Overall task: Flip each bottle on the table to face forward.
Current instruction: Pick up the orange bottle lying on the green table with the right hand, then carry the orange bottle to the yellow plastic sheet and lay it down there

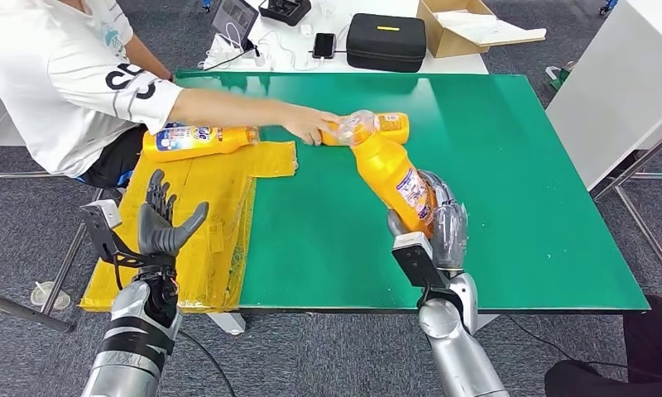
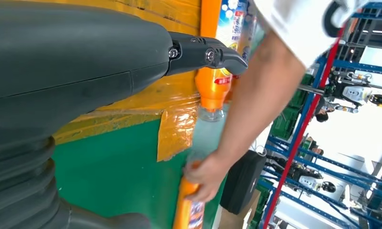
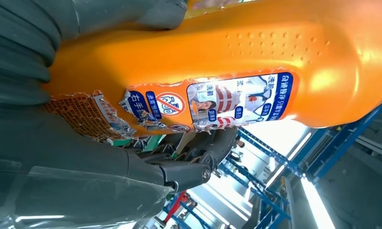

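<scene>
Three orange plastic bottles are showing: the right hand (image 1: 440, 222) is gripping one (image 1: 394, 177), one lying on the yellow taped cardboard, one on the green tabletop (image 1: 510, 165); the left hand (image 1: 164, 222) is hanging spread, empty.

The detergent bottles (image 1: 394, 178) are orange with blue-and-white labels, one label torn. The table mat (image 1: 493, 165) is green, edged by yellow taped cardboard (image 1: 220, 207). The person's shirt (image 1: 55, 74) is white with black lettering.
</scene>
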